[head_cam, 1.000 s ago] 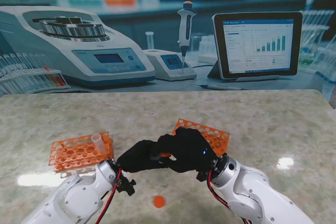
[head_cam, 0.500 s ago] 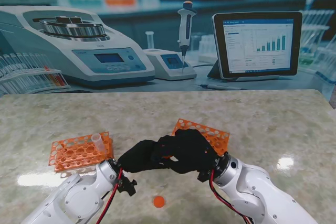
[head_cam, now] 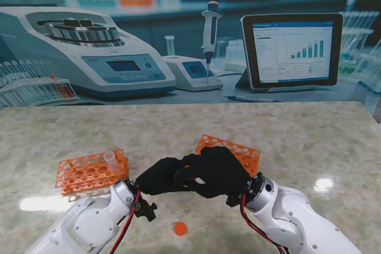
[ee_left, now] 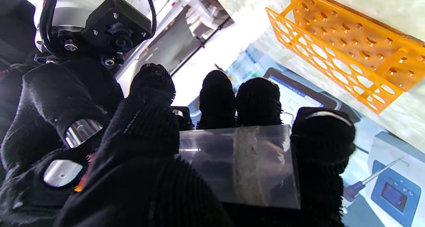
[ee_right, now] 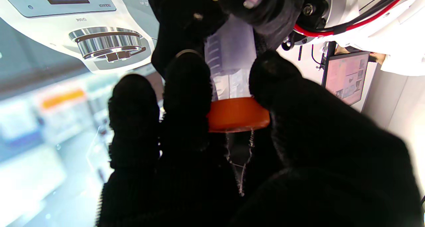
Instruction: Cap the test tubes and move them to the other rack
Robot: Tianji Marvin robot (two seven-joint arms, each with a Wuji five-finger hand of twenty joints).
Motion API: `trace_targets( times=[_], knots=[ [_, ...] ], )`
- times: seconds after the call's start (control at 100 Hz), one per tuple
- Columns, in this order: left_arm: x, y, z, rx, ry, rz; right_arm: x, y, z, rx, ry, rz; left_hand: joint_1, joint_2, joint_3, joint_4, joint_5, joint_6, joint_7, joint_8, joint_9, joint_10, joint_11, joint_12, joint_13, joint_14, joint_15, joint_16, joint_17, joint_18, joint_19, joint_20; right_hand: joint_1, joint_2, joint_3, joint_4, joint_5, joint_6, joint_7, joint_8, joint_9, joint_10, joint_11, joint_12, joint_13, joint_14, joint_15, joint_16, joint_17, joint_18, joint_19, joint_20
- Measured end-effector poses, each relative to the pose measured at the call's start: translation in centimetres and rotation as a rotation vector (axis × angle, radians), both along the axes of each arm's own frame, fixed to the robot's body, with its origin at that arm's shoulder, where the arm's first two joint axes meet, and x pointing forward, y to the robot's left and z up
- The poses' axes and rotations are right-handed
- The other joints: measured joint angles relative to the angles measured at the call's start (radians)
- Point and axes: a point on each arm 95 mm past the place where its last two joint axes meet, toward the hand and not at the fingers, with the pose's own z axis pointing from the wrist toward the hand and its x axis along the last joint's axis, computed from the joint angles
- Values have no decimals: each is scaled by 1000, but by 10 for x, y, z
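Right wrist view: right hand (ee_right: 232, 160) pinching orange cap (ee_right: 237, 115) onto tube (ee_right: 229, 67); left hand (ee_left: 166, 160) wrapped around tube

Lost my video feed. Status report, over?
Left hand shut on clear plastic test tube. Right hand pressing round orange cap onto it. Spare orange cap on table, nothing blocking.

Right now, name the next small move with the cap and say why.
Probably press and twist the cap down with the right hand: it sits at the tube mouth, pinched by the fingers, while the left hand grips the tube. Whether it is fully seated cannot be told.
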Motion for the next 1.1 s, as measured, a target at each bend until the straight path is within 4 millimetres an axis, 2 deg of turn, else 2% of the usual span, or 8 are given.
trace_targets(
  times=[0.3, 0.39, 0.61, 0.83, 0.92, 1.03, 1.1],
  knots=[
    [1, -2, 3, 7, -2, -4, -4, -2, 2, 13, -5, 1, 0, -13, 0, 0, -31, -49, -16, -36, -18, 0, -39, -29, -14, 0, -80, -24, -71, 1, -89, 4, 0, -14, 15, 0, 9, 0, 0, 1, 2, 10, 0, -3, 0, 0, 0, 0, 1, 0, 0, 0],
    [2, -2, 4, 11, 0, -5, -5, -3, 2, 18, -7, 1, -1, -22, 0, 0, -43, -50, -37, -49, -30, -1, -66, -6, -24, 0, -110, -26, -90, 3, -122, 24, 0, -15, 19, 0, 10, 0, 0, 1, 12, 25, 0, -3, 3, 0, 32, 0, 2, 0, 0, 0],
    [4, -2, 5, 13, 3, -6, -8, -3, 5, 28, -20, 2, -1, -34, 0, 0, -55, -51, -54, -75, -43, -1, -93, 8, -49, 0, -155, -39, -125, 5, -178, 25, 0, -15, 20, 0, 11, 0, 0, 1, 23, 41, 0, -3, 2, 1, 57, -6, 2, 0, 1, 0],
    [5, -2, 5, 15, 4, -3, -13, -6, 7, 39, -36, -2, -23, -40, 0, -4, -55, -55, -62, -94, -45, -1, -104, 9, -49, 0, -165, -47, -113, 5, -176, 41, 0, -15, 21, 0, 11, 0, 0, 9, 26, 46, 0, -3, 3, 1, 57, -6, 2, 0, 1, 0],
    [6, -3, 5, 18, 1, -4, -15, -7, 8, 43, -39, -2, -23, -40, 0, -4, -55, -60, -62, -94, -46, -2, -73, 4, -47, 0, -91, -13, -69, -2, -76, 64, 0, -15, 21, 0, 11, 0, 0, 9, 26, 50, 0, -4, 2, 1, 57, -7, 2, 0, 2, 0],
    [6, -3, 4, 8, -4, -2, -16, -7, 8, 44, -39, -1, -23, -40, 0, -4, -52, -60, -33, -59, -30, -8, 16, 17, -33, 0, 50, 38, 14, -50, 43, 73, 0, -15, 25, 0, 11, 0, 0, 9, 26, 58, 0, -4, 3, 1, 52, -3, 2, 0, 2, 0],
    [6, -3, 4, 1, -2, -2, -16, -6, 8, 46, -35, 0, -23, -40, 0, -4, -52, -60, -23, -31, -20, -10, 44, 33, -33, -2, 107, 42, 47, -69, 72, 73, 1, -15, 31, 0, 11, 3, 0, 10, 26, 65, 0, -10, 3, 2, 53, -16, 2, 0, 2, 0]
  ],
)
